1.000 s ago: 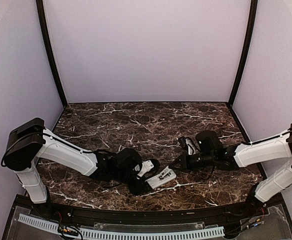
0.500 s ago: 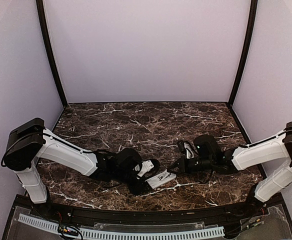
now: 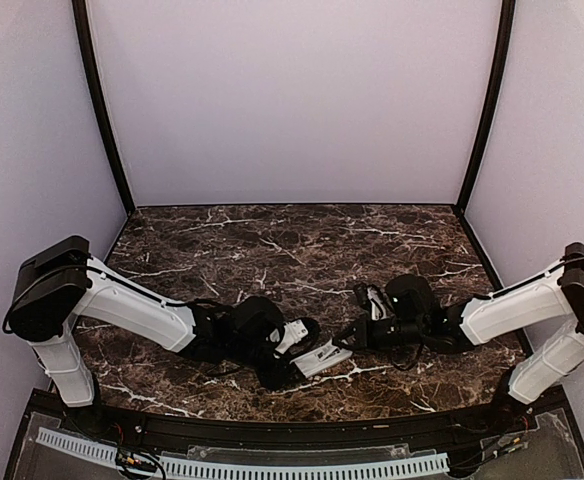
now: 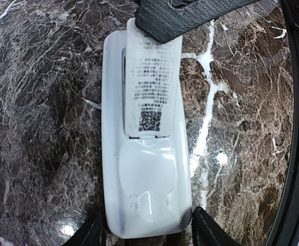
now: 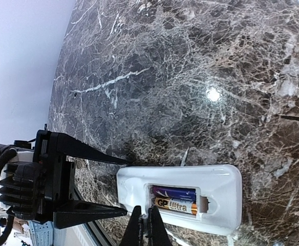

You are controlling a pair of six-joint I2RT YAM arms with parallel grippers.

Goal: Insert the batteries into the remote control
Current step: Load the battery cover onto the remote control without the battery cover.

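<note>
Closest in, the left gripper point(image 4: 149, 228) lies low on the table. Its jaws are about half spread and clamped on both sides of the remote control point(image 4: 147, 174) at its rounded near end. The remote is face down near the front edge, roughly centre, between the two arms. It's a smooth, glossy white plastic oblong with soft corners and a shallow oval dip moulded into its back.

From the right wrist, the long dark recess is open to the camera. Two batteries point(image 5: 175, 204) sit inside it side by side, slim cylinders, one dark purple-blue, the other black and gold and lettered "GP Ultra".

From the left wrist, a thin flat white cover piece point(image 4: 152, 77) is tilted up above that recess. It's printed with fine grey text and a square code.

At the cover's far end is the right gripper point(image 5: 145, 220), fingers pressed tight together. Its ribbed black rubber pad point(image 4: 190, 18) overlaps the cover, but I can't tell whether it is pinching it.

Beyond is the polished tabletop point(image 3: 272, 240), dark brown marble veined with white and throwing glints. Behind that stands a plain matte lilac wall point(image 3: 292, 100).
</note>
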